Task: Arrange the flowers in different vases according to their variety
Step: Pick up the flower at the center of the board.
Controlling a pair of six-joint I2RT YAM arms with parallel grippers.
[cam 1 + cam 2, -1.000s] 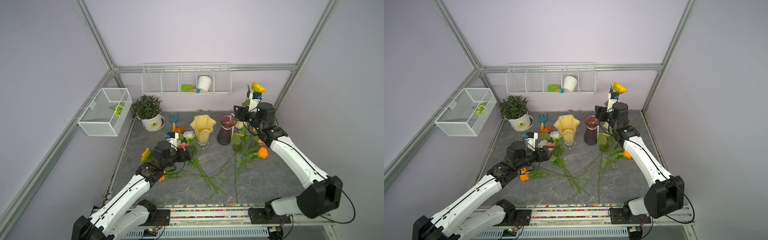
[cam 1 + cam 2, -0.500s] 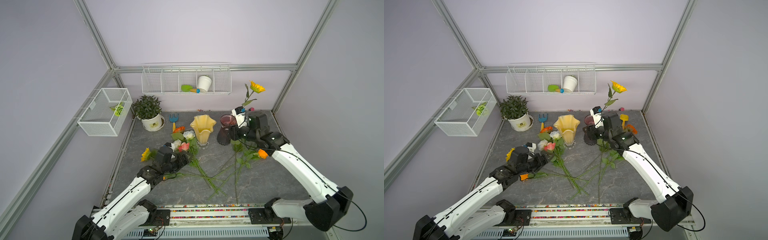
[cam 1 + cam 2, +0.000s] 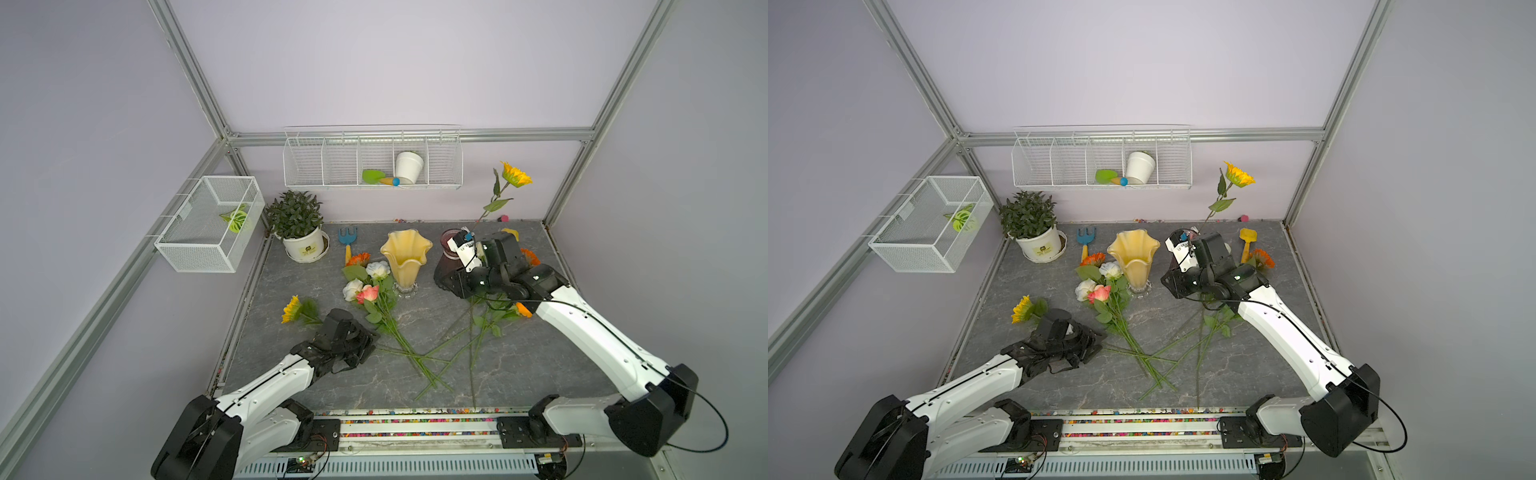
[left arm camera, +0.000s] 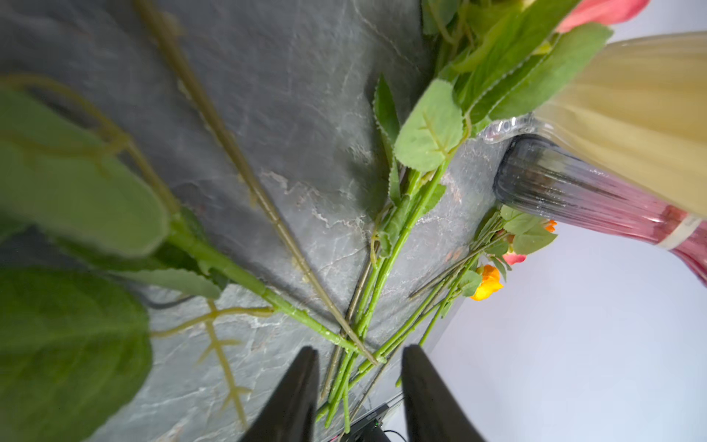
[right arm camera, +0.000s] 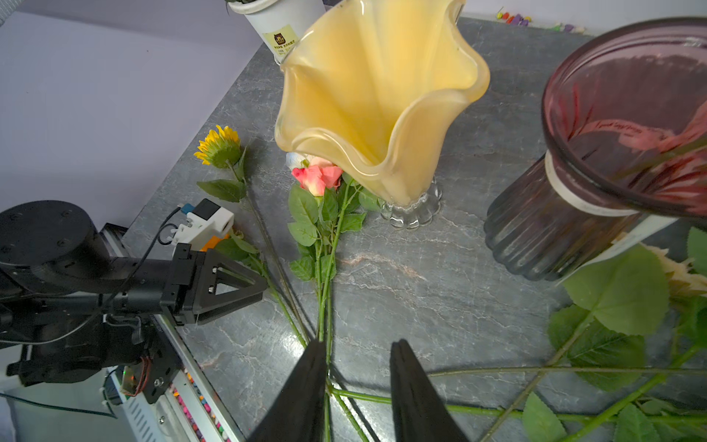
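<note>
We see two matching arms. The left arm [image 3: 266, 382] and the right arm [image 3: 594, 332] have smooth white shells along their links and bulky matt black housings [image 3: 648, 419] at the joints. On the left wrist we make out a boxy white camera module [image 5: 204, 222] with a blue plug [image 5: 187, 209], and a thin black cable [image 5: 153, 245] loops away from it. Beside it sits a black triangular bracket [image 5: 225, 285] with a cut-out and small screws [image 5: 213, 270]. The left gripper [image 4: 359, 359] and the right gripper [image 5: 357, 352] each end in two plain black fingers [image 5: 413, 390] that taper to narrow tips.
</note>
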